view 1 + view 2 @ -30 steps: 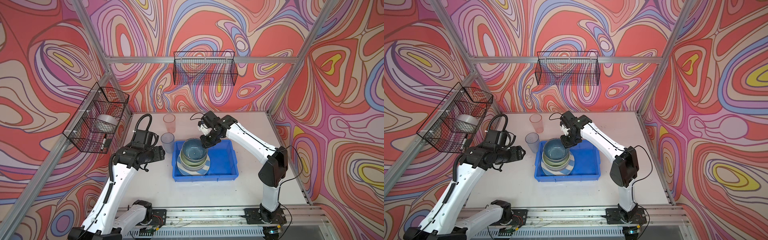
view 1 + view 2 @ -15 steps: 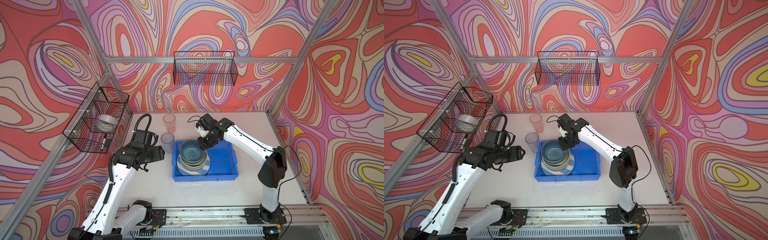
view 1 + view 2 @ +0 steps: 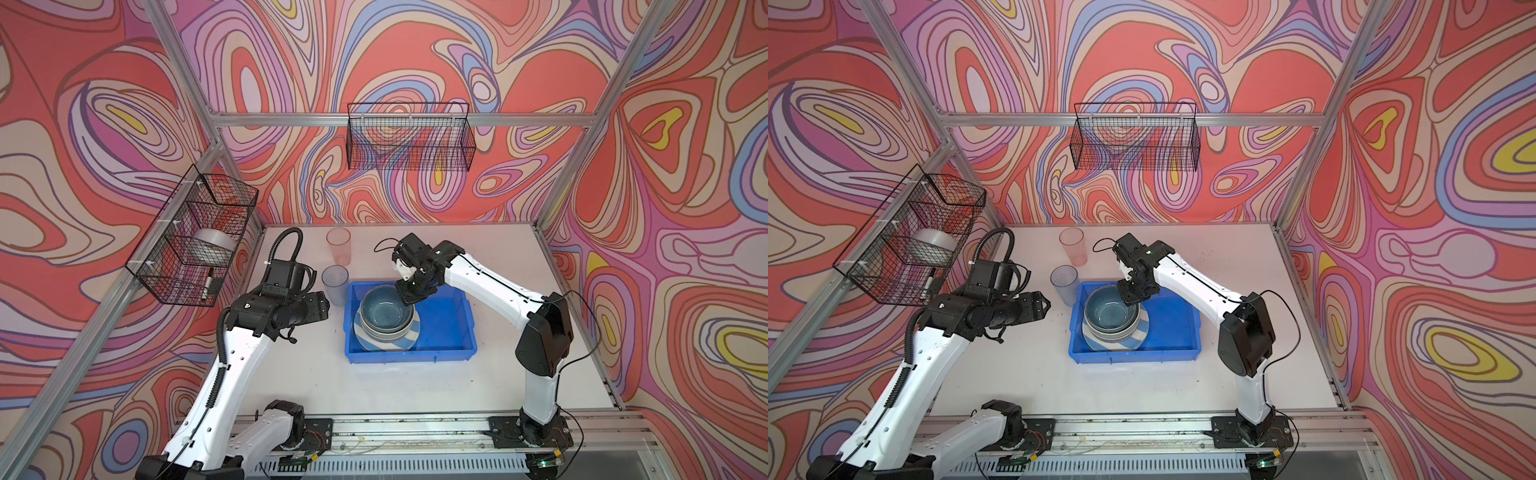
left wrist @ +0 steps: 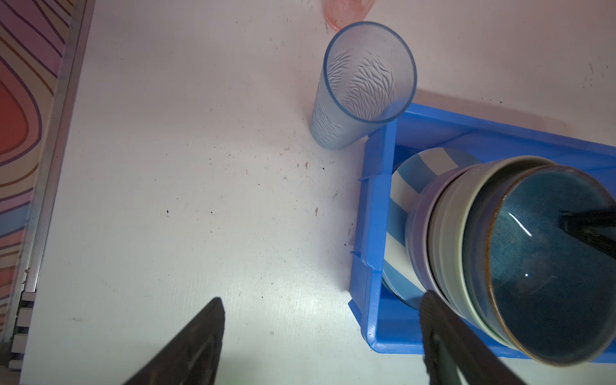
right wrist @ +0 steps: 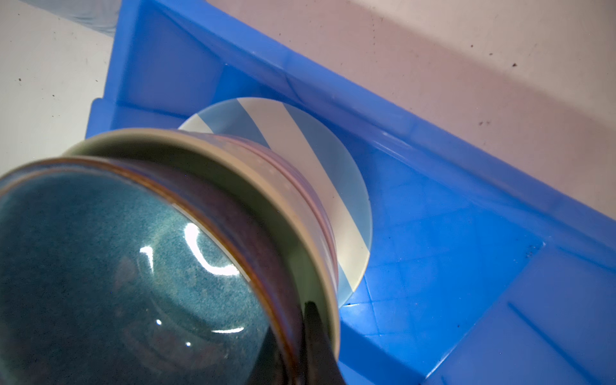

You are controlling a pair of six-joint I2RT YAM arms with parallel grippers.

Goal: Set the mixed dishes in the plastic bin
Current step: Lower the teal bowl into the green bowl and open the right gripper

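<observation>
The dark blue-grey bowl (image 5: 116, 266) looks like glazed ceramic to me: glossy and speckled, with bright highlights and a brownish rim. The pale green bowl (image 4: 448, 240) has a duller, ribbed outer wall. The striped plate (image 5: 300, 160) is smooth with a soft sheen. The plastic bin (image 5: 433, 266) is shiny moulded plastic with a faint grid on its floor. The bluish tumbler (image 4: 363, 80) is translucent plastic with a rippled texture. The table (image 4: 200, 200) is matt white and scuffed. The fingers (image 4: 443, 333) of my left pincer (image 4: 323, 296) are matt black and finely ridged.
</observation>
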